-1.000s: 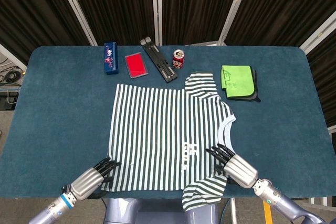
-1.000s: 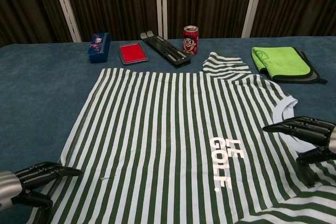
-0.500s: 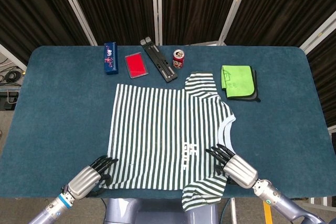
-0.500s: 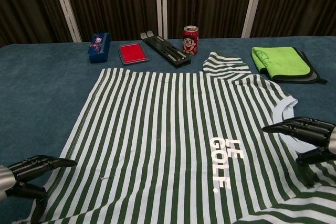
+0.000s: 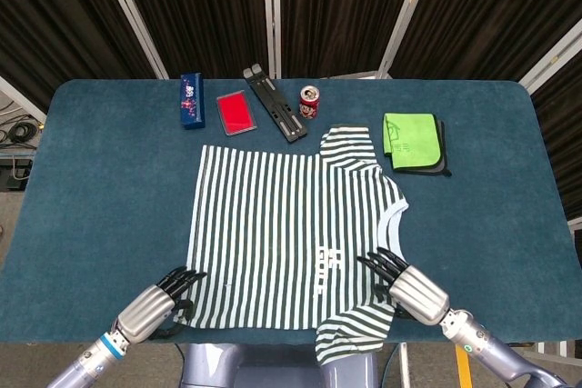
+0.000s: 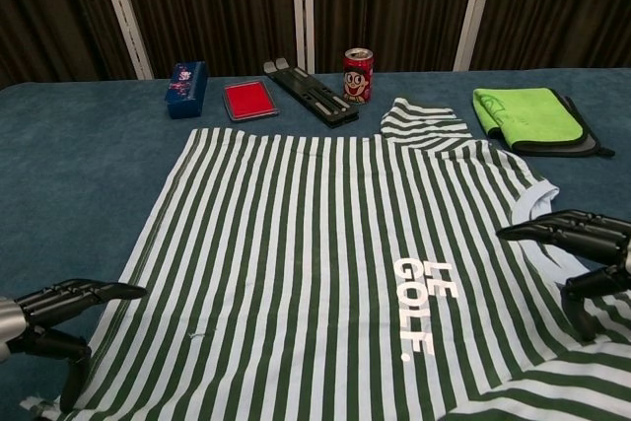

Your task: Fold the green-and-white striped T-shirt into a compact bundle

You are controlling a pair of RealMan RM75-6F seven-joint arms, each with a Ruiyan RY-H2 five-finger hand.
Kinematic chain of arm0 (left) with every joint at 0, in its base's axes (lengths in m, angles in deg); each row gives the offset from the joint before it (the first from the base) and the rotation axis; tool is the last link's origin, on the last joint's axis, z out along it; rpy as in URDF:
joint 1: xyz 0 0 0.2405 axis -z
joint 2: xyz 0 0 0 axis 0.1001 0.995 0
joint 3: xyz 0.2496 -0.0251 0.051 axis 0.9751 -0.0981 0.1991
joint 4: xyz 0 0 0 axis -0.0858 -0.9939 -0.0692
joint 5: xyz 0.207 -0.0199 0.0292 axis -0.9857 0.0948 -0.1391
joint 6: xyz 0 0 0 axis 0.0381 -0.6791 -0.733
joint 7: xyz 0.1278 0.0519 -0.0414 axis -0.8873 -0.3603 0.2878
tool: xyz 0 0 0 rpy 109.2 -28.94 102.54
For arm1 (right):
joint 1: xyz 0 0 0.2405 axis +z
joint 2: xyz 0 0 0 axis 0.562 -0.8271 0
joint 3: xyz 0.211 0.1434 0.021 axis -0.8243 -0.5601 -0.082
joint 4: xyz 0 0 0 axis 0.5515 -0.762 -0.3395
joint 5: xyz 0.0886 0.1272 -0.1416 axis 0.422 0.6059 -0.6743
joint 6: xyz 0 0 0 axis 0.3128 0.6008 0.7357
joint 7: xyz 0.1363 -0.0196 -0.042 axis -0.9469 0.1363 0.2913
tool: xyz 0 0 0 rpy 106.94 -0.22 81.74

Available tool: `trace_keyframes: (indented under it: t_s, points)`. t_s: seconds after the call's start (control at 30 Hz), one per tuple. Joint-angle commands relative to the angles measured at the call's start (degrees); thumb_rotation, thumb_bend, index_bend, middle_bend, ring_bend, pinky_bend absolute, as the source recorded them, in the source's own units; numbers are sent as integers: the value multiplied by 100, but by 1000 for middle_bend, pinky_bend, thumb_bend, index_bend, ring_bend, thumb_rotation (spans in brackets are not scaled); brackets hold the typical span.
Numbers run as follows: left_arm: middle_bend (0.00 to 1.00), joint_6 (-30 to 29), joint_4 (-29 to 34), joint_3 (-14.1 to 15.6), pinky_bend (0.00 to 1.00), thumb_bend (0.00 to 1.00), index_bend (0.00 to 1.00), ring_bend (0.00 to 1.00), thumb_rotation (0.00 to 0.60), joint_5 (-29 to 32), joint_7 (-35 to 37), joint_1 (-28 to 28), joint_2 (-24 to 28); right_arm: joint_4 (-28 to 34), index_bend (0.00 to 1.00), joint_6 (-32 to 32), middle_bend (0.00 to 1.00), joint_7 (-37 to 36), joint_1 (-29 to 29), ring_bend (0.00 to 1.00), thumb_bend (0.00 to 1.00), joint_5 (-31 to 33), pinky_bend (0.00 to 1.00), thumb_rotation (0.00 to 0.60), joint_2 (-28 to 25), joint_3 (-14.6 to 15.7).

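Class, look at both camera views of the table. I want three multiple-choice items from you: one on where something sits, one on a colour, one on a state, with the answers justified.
1. Where is the soda can?
A. on the T-shirt
B. at the far side of the table, just right of the black stand
C. on the green cloth

2. What colour is the flat pad beside the blue box?
A. red
B. yellow
C. white

3. How does the T-shirt lie?
A. rolled up
B. folded in half
C. spread flat, unfolded

Answers: 1 B, it stands there on bare table; 2 A, it is plainly red; 3 C, both robot hands, left and right, sit at its near edge, fingers apart.
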Motion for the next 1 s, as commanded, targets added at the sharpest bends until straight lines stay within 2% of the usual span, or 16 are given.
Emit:
trace_keyframes:
  t_s: [0.03,0.3,0.4,0.67,1.0]
  points:
    - [0,-132,13,43,0,565,744,0,600,-121,40,24,67,65,770,-11,33,-31,37,0,441,-41,0,600,-66,31]
    - [0,-613,117,266,0,566,757,0,600,-518,88,0,344,614,770,-10,44,-193,263,0,441,-424,0,600,-463,292]
    - [0,-910,109,418,0,566,759,0,600,-728,166,-66,482,892,772,30,47,-2,382,0,442,-739,0,600,-653,434]
    - [0,-1134,153,663,0,567,762,0,600,-971,230,-160,691,1564,776,-154,48,444,523,0,443,-1068,0,600,-988,618]
    - [0,-1349,83,877,0,567,762,0,600,-1221,341,-274,769,1798,781,-203,48,650,473,0,443,-1240,0,600,-1098,758]
